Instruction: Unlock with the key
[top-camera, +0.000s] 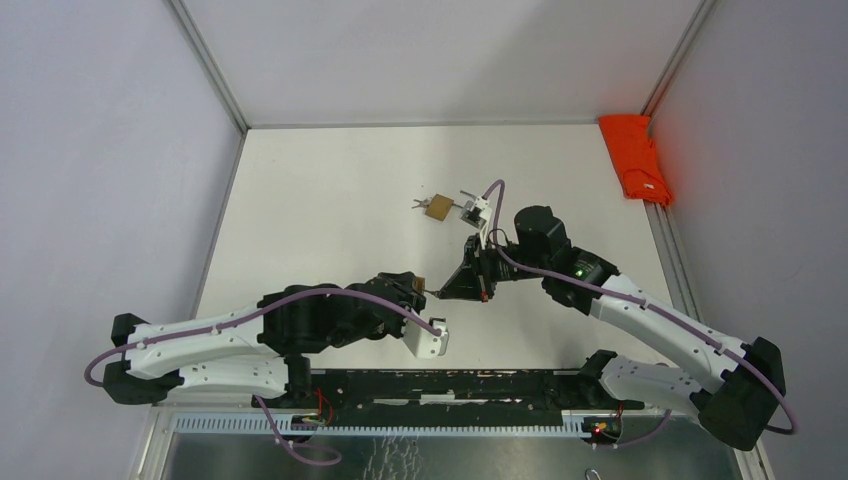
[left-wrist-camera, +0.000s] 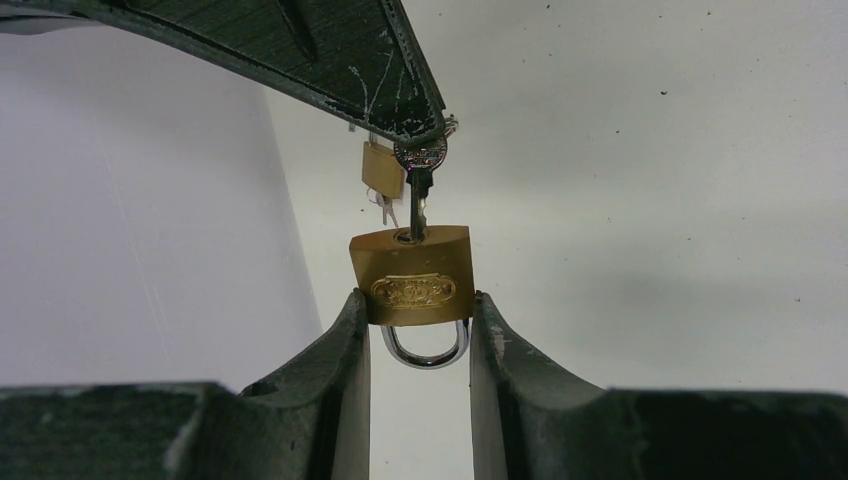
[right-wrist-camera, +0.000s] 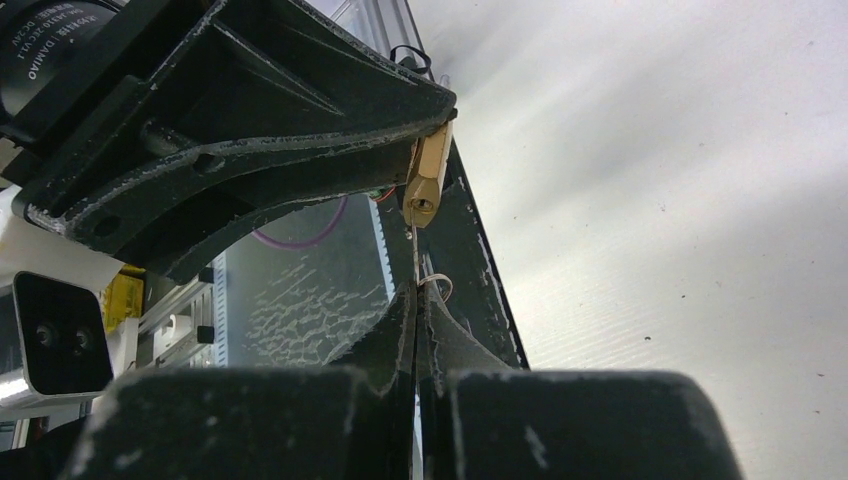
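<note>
Brass padlock (left-wrist-camera: 411, 272), oval badge, pinched in left hand (left-wrist-camera: 418, 305); right hand (right-wrist-camera: 415, 300) pinches the silver key (left-wrist-camera: 420, 178).

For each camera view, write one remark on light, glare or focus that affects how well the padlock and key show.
Left wrist view: the padlock and key are sharp, with a bright glint on the shackle. Right wrist view: the table washes out pale towards the top, and the dark fingers lose detail. Top external view: even light, faint shadows, the padlock tiny.
</note>
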